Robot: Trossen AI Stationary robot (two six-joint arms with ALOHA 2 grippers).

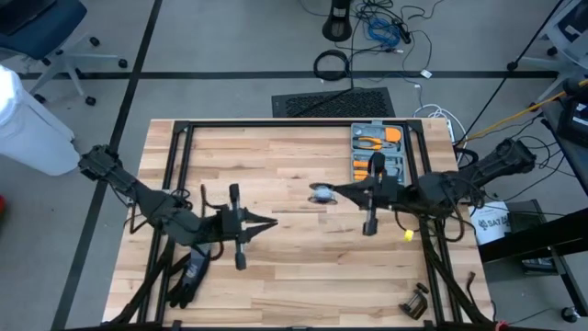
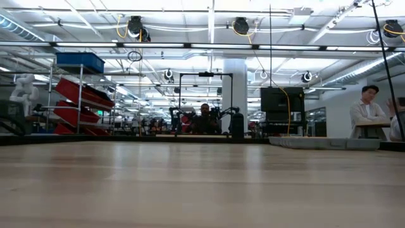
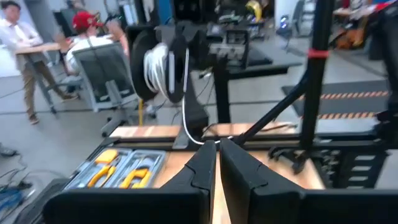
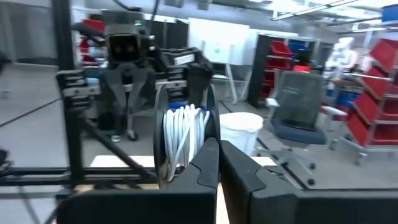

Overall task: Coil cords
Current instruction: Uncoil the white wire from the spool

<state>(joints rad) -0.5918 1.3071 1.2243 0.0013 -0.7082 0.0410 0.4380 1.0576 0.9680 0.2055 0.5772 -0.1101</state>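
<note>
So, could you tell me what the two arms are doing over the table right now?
They are winding a thin white cord. The right claw, over the middle of the table, is shut on a small coil of white cord. A loose strand runs from that coil toward the left claw, which faces it and is pinched shut around the strand's end. An open grey tool case with orange-handled tools sits at the table's far edge, untouched.

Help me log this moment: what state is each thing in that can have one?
Thin white cord: mostly wound into a round bundle, one strand loose.
Left gripper: shut on the loose strand.
Right gripper: shut on the wound bundle.
Grey plastic tool case: open, orange-handled tools inside.
</note>
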